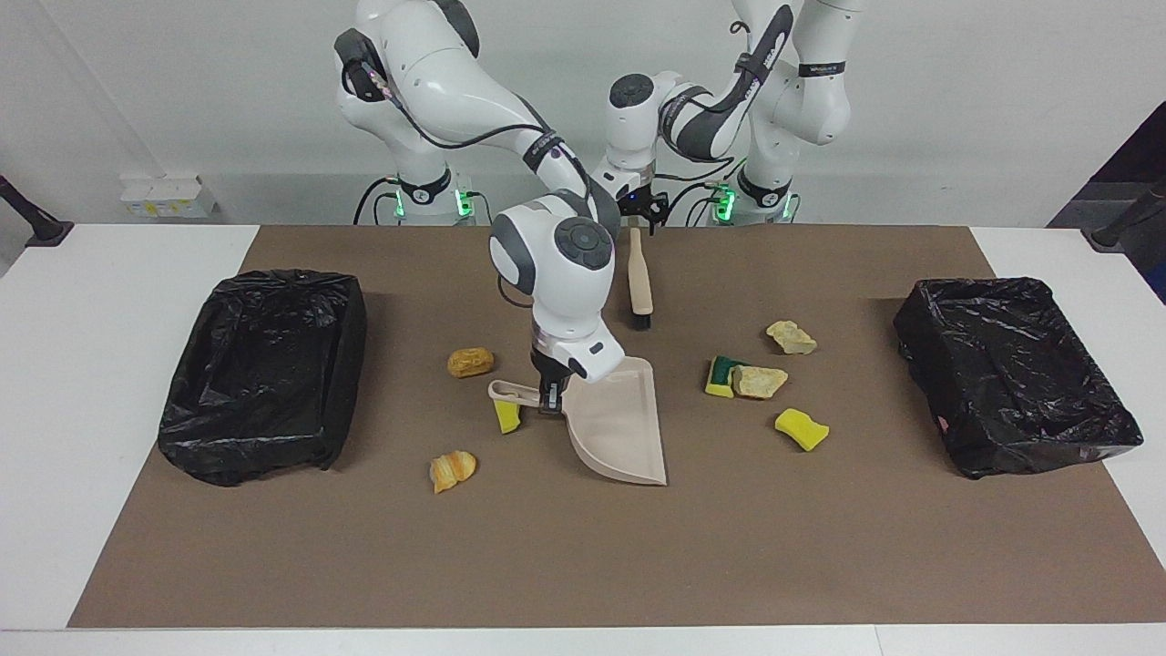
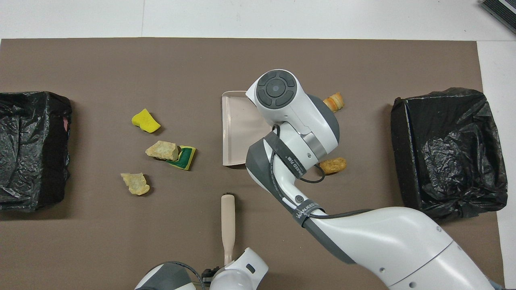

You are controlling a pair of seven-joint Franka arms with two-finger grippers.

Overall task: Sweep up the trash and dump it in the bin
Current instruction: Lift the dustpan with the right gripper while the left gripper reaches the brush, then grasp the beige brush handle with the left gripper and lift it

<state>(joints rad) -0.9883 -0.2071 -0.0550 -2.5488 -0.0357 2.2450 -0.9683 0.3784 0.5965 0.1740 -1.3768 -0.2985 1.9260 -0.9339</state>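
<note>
yellow scrap (image 1: 506, 416) beside dustpan handle (image 1: 513, 392)

A brown mat (image 1: 583, 565) covers most of the white tabletop (image 1: 109, 383). A beige dustpan (image 1: 619, 428) sits near the middle of the mat. A beige brush (image 1: 639, 273) lies nearer to the robots than the dustpan, its dark bristles pointing away from them. By the wall sits a small white box (image 1: 164, 196).
</note>
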